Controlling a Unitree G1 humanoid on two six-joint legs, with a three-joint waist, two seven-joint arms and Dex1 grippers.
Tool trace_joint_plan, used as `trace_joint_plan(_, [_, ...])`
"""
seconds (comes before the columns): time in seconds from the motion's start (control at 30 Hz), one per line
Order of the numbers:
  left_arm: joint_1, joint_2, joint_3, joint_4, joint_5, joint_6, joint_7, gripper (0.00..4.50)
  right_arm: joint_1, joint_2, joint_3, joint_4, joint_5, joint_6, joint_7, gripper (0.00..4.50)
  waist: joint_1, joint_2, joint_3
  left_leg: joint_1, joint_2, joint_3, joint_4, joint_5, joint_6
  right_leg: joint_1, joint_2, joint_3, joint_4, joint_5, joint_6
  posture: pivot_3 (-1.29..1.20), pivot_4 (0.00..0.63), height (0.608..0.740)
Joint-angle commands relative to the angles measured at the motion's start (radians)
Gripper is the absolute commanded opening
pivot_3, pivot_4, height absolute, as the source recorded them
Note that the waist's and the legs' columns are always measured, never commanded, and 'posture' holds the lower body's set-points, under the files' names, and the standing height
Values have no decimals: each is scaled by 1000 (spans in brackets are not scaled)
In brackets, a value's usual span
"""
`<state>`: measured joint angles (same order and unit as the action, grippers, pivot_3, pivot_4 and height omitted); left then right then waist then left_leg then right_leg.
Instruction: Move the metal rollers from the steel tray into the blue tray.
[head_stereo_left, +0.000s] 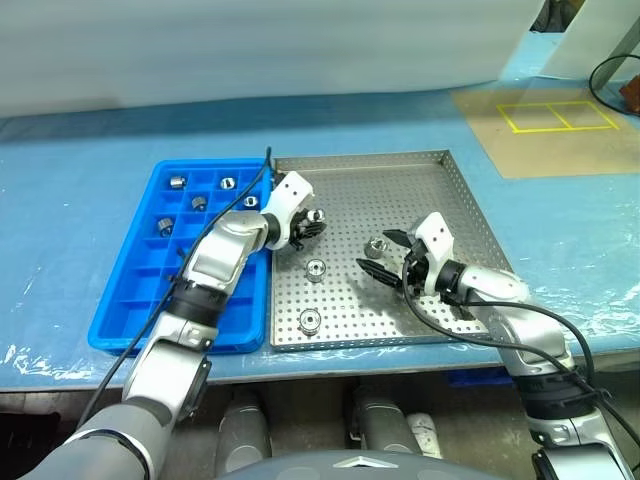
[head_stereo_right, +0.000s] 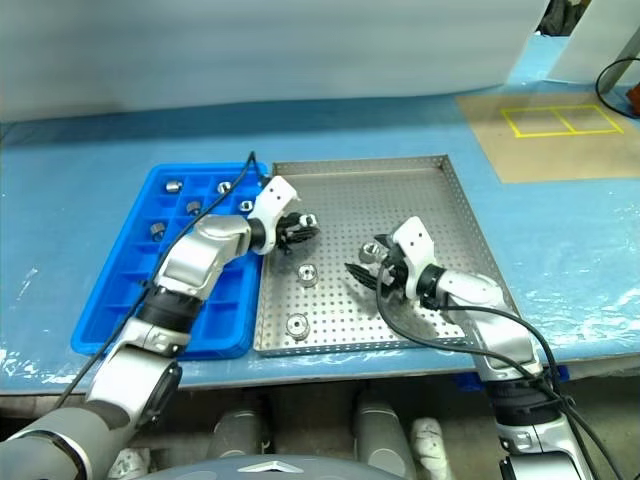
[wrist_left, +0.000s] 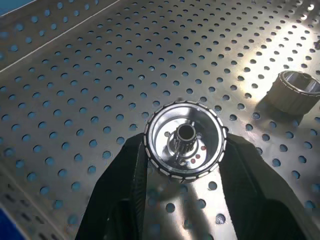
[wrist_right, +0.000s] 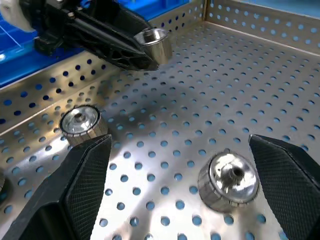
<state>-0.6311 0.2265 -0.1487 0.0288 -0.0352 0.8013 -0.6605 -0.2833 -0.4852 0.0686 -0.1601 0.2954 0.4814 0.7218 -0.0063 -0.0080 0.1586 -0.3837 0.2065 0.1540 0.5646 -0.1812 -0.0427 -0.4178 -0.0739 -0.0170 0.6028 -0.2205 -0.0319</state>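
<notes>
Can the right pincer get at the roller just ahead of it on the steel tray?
Probably yes: the right pincer is open, the roller lies between its fingers on the steel tray, nothing between them. The left pincer, shut on another roller, is off to the side.

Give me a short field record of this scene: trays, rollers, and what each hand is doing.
steel tray: perforated, holds three loose rollers
loose rollers: one beside the right hand, one mid-tray, one near the front rim
blue tray: gridded, to the robot's left of the steel tray, five rollers in its far cells
left hand: shut on a held roller, lifted above the steel tray
right hand: open, empty, over the steel tray
</notes>
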Motion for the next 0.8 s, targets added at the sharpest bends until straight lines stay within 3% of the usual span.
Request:
trace_joint_plan(0.03, [47, 3, 38, -196, -23, 96, 71, 1701, -59, 22, -2, 25, 19, -51, 34, 4500, 6, 0, 0, 0, 0, 0, 0, 0, 0, 0, 0, -1, 0, 0, 0, -86, 150, 740])
trace_joint_plan(0.47, [276, -99, 238, -536, 48, 169, 490, 1701, -253, 102, 78, 241, 9, -155, 200, 4500, 60, 3, 3, -2, 1, -3, 0, 0, 0, 0, 0, -4, 0, -1, -1, 162, 150, 740])
trace_joint_plan(0.8, [405, -173, 316, -673, 109, 181, 694, 1701, -336, 147, 117, 381, -22, -220, 288, 4500, 119, 1, 4, -5, 1, -4, 0, 2, 3, -1, -1, -7, -1, -1, -2, 267, 150, 740])
